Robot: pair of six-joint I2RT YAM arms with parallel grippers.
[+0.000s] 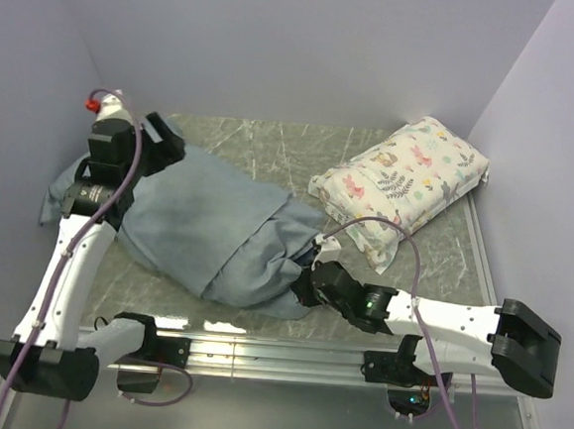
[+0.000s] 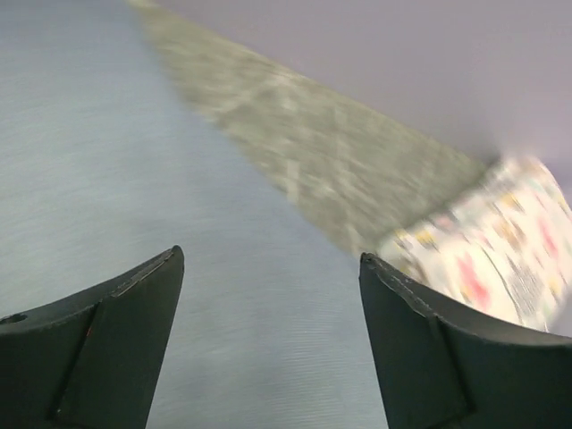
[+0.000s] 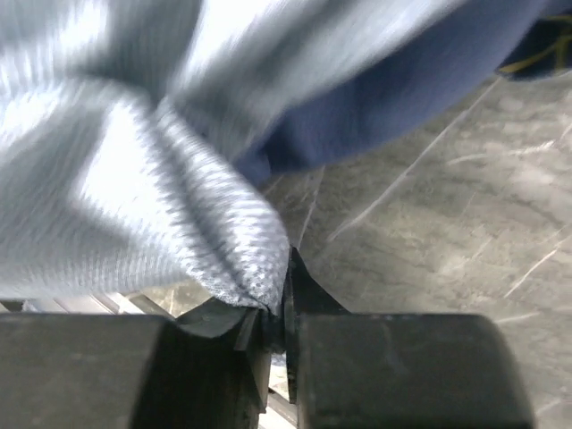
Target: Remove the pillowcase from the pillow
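Note:
The grey-blue pillowcase (image 1: 206, 228) lies wrinkled across the middle-left of the table, bulging over the pillow, which is hidden inside it. My right gripper (image 1: 307, 281) is shut on a pinched fold of the pillowcase (image 3: 206, 232) at its near right end; the darker blue inner flap (image 3: 402, 98) shows just behind the fold. My left gripper (image 1: 158, 145) is open above the far left part of the pillowcase (image 2: 107, 179), its two dark fingers (image 2: 116, 349) wide apart with nothing between them.
A smaller white pillow printed with leaves and flowers (image 1: 404, 184) lies at the back right, also in the left wrist view (image 2: 492, 241). Marbled grey tabletop (image 1: 273, 144) shows behind the pillowcase. Purple walls close in on three sides. A metal rail (image 1: 276, 353) runs along the near edge.

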